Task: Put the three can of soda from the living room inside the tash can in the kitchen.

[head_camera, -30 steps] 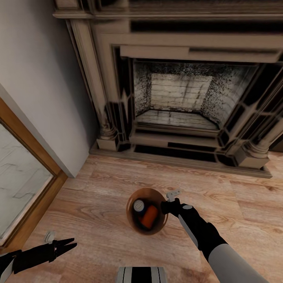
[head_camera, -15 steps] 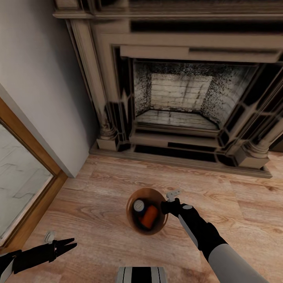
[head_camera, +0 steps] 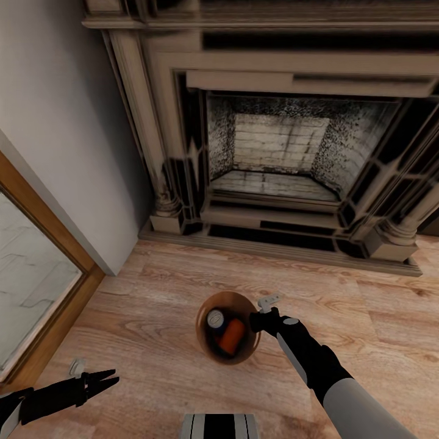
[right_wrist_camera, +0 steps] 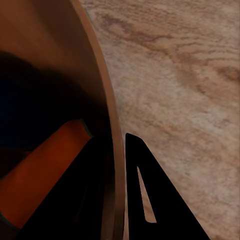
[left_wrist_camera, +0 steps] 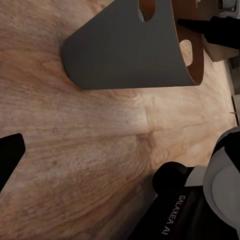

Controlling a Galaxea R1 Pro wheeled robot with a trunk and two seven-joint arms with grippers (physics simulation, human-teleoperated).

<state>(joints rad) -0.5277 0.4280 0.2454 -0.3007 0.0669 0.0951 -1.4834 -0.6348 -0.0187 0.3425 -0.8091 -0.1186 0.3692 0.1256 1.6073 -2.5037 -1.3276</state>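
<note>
The only writing you can read is "GALAXEA AI", in white letters on your robot's dark base [left_wrist_camera: 187, 217], seen from the left wrist. The cans show no readable label.

Your small round tapered bin [head_camera: 203, 346], grey outside and glossy orange-brown inside, stands upright on the wood plank floor [head_camera: 152, 292] in front of the ornate stone fireplace [head_camera: 274, 152], mouth upward. In the left wrist view its grey wall [left_wrist_camera: 125, 50] shows cut-out handle holes near the rim.

Inside it, an orange soda can [head_camera: 232, 337] lies tilted, its long axis slanting up toward the rim, and a dark can with a silvery round top [head_camera: 214, 317] stands beside it, top facing up. The right wrist view shows the orange can [right_wrist_camera: 40, 170] leaning against the inner wall.

Your right gripper [head_camera: 256, 321] pinches the bin's rim, one finger inside the wall and one finger [right_wrist_camera: 150, 200] outside. Your left gripper [head_camera: 108, 379] hangs low at the left, well apart from the bin, its fingers spread and holding nothing.
</note>
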